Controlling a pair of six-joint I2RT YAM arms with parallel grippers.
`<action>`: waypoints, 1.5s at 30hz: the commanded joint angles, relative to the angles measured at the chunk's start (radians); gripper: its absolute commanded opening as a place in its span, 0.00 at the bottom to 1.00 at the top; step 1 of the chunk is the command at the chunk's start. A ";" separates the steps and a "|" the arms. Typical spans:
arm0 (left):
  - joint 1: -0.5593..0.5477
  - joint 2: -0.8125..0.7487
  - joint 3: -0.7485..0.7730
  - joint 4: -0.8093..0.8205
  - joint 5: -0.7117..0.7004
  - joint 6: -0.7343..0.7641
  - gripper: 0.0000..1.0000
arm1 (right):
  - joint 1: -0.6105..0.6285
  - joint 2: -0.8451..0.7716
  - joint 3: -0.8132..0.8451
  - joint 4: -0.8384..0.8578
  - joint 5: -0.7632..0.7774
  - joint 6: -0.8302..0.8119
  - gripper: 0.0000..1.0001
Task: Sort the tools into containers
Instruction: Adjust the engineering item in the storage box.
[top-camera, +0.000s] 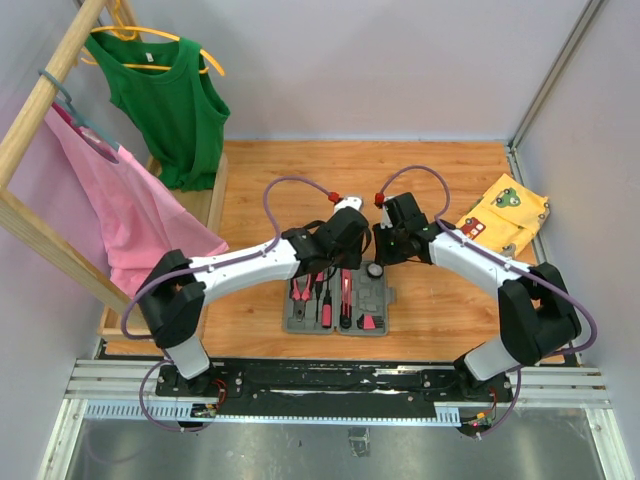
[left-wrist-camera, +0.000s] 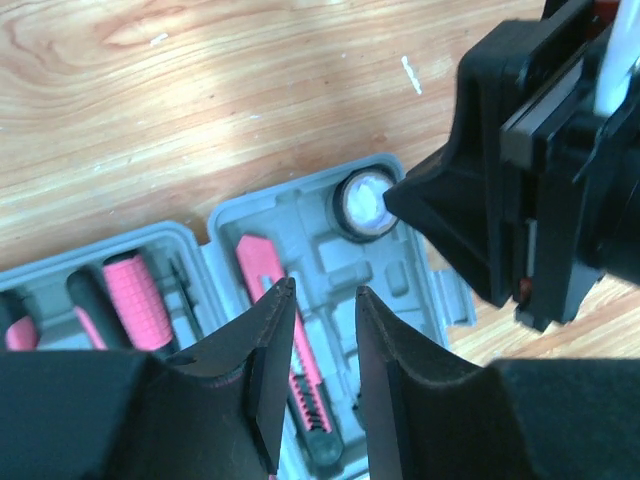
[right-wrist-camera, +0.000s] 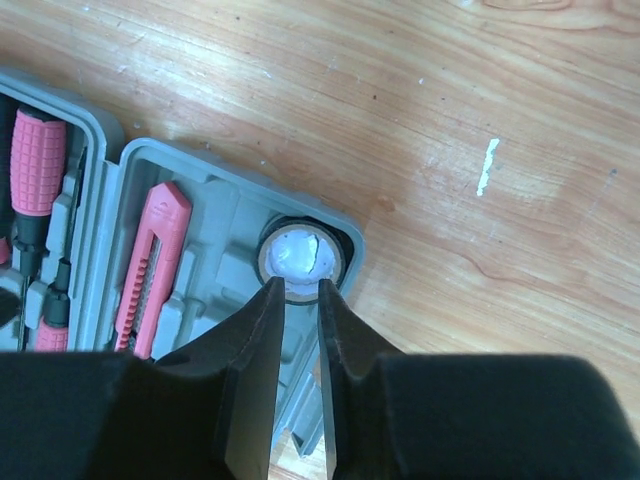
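The grey tool case (top-camera: 290, 325) lies open on the wooden table. Pink-handled pliers (top-camera: 300, 290), screwdrivers (top-camera: 322, 300) and a cutter (top-camera: 345, 295) lie in its slots. The round black-white disc (top-camera: 375, 270) sits in its round slot at the case's far right corner. My left gripper (top-camera: 340, 255) hovers over the right half of the case (left-wrist-camera: 225, 215), above the cutter (left-wrist-camera: 275, 300), open and empty (left-wrist-camera: 325, 290). My right gripper (right-wrist-camera: 300, 285) is just above the disc's (right-wrist-camera: 300, 252) near rim, jaws a narrow gap apart with nothing between them. The cutter (right-wrist-camera: 150, 265) lies left of it.
A yellow patterned cloth (top-camera: 500, 215) lies at the right of the table. A green tank top (top-camera: 170, 100) and a pink garment (top-camera: 120, 200) hang on a wooden rack (top-camera: 40, 100) at the left. The two wrists are close together over the case.
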 joint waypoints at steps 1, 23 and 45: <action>0.022 -0.092 -0.108 0.015 -0.035 0.021 0.35 | 0.026 -0.010 -0.011 0.019 -0.071 -0.027 0.20; 0.084 -0.194 -0.325 0.085 0.016 -0.012 0.33 | 0.028 0.113 0.035 0.007 -0.104 -0.056 0.16; 0.085 -0.159 -0.333 0.105 0.043 -0.018 0.31 | 0.038 0.086 0.016 0.036 -0.168 -0.041 0.16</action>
